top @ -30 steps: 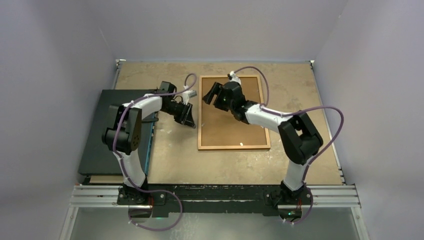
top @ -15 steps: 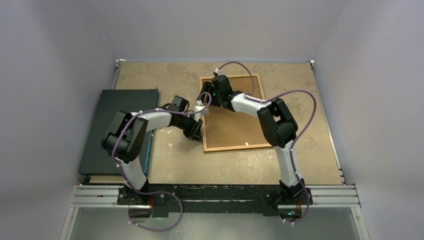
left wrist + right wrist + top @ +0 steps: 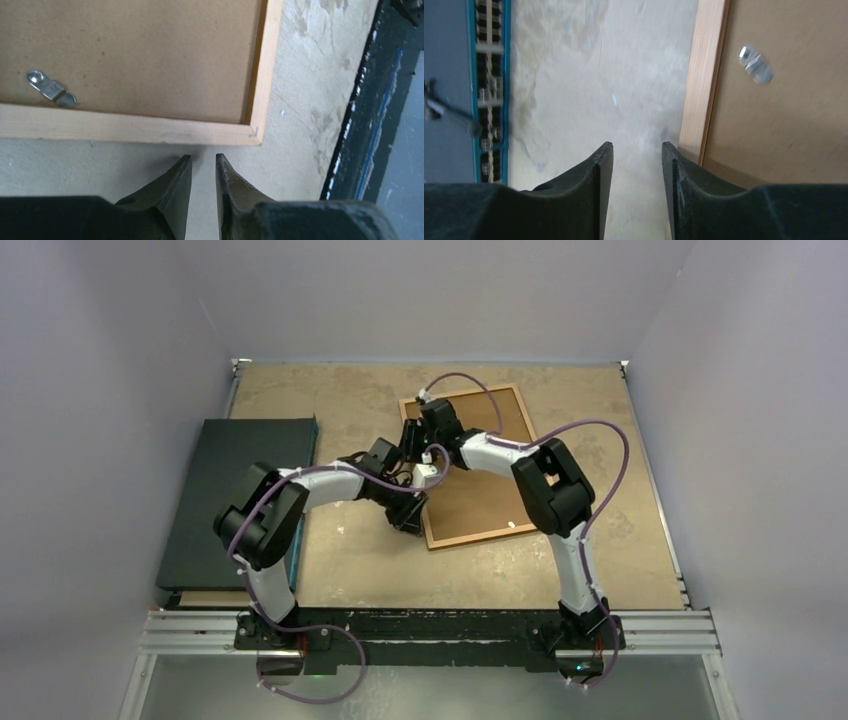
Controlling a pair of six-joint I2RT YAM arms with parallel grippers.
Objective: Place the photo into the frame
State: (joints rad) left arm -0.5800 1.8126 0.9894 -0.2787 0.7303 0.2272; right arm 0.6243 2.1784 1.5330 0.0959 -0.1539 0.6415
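Our left gripper (image 3: 203, 159) barely parted, holding nothing, just off a corner of the frame (image 3: 150, 131), our right gripper (image 3: 636, 146) wider apart, empty, beside its rail

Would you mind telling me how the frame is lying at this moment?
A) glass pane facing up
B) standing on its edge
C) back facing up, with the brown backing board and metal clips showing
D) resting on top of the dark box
C: the left wrist view shows the frame flat on the table, with its brown backing board and a metal clip facing the camera.
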